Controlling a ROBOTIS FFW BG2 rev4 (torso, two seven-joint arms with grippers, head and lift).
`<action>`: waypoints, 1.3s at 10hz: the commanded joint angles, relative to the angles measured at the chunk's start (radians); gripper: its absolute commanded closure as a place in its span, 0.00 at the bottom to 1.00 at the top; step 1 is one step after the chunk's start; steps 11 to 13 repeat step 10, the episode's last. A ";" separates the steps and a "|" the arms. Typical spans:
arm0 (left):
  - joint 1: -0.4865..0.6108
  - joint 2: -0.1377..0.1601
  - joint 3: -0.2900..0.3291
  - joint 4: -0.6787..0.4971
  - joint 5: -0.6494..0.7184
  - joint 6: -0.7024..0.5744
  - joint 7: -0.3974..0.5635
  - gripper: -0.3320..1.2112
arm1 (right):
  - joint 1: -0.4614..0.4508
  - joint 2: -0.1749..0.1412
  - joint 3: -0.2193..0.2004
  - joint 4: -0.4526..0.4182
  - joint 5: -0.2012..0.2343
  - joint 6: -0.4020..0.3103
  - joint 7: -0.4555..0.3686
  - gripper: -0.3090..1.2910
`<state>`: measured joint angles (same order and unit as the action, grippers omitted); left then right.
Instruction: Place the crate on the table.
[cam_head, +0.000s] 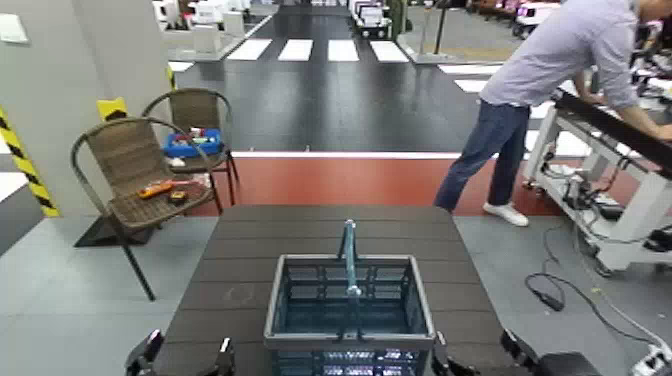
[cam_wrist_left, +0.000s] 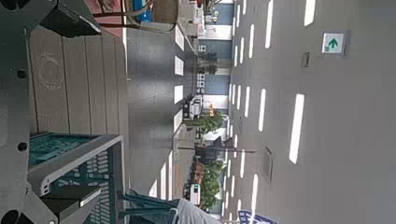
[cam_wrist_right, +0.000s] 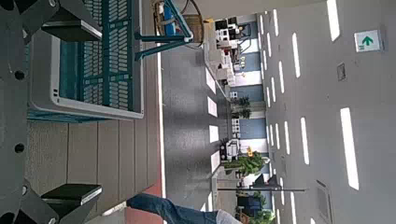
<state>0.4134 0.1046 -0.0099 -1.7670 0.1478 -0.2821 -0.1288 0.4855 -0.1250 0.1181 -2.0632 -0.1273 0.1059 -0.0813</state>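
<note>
Lattice plastic crate on slatted table; both grippers' fingers spread, empty.

A robotics lab hall: white-framed workbench, floor cables, hazard-striped pillar.

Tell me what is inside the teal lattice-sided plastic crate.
The teal lattice-sided plastic crate looks empty: its grid floor shows through the open top, crossed only by its thin light-blue arched handle. The near inside wall is hidden below the grey rim.
</note>
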 joint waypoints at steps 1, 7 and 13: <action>-0.001 0.000 0.002 0.000 0.003 0.001 0.000 0.28 | 0.002 0.002 0.000 0.000 0.000 0.000 0.000 0.29; -0.007 -0.002 0.004 0.000 0.012 0.009 -0.003 0.28 | 0.004 0.004 0.002 0.000 0.000 0.000 0.000 0.29; -0.077 0.000 0.014 -0.054 0.226 0.316 -0.081 0.28 | 0.004 0.007 0.003 0.000 0.000 0.003 0.000 0.29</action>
